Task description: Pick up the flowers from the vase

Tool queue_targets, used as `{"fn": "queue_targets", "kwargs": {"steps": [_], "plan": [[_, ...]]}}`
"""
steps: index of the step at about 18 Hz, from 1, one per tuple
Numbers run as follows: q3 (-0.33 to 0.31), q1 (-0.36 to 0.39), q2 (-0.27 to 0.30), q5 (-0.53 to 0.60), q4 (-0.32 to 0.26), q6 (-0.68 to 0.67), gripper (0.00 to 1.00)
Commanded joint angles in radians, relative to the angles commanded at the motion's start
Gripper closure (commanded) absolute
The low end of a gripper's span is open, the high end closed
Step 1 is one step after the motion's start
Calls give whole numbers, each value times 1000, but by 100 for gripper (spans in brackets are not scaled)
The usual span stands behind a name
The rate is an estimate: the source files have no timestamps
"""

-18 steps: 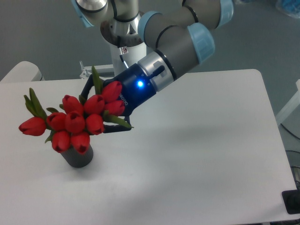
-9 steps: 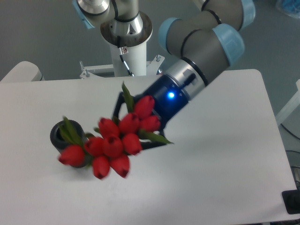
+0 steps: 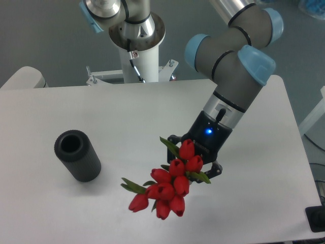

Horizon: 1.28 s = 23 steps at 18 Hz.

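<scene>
The flowers, a bunch of red tulip buds with green leaves, hang in the air over the table's front middle, out of the vase. My gripper is shut on the bunch's stems, with the buds pointing down and to the left; the fingertips are mostly hidden behind buds and leaves. The vase, a dark ribbed cylinder with a round open mouth, stands upright and empty at the left of the table, well apart from the bunch.
The white table ends at its right edge near a dark object at the lower right corner. The arm's base column stands behind the table's far edge.
The gripper has carried the flowers out of the vase and to the right and toward the front. The vase now stands empty and in full view.
</scene>
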Motion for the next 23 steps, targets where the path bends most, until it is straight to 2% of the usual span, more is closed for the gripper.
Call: {"fn": "queue_targets", "kwargs": {"steps": [3,5,8,12,15,18,23], "plan": [[11,-3,-5,178,-58,66,79],[35,-17,-15,284,-92,68,83],[75,-41,-47,327,-95,74,81],[110,-113,-74,540,-121,163,80],[143,-118,-95,572,-147,164,81],[146,-133,-106,626,-163,204,81],[147,-133,-101,631,-177,229,81]]}}
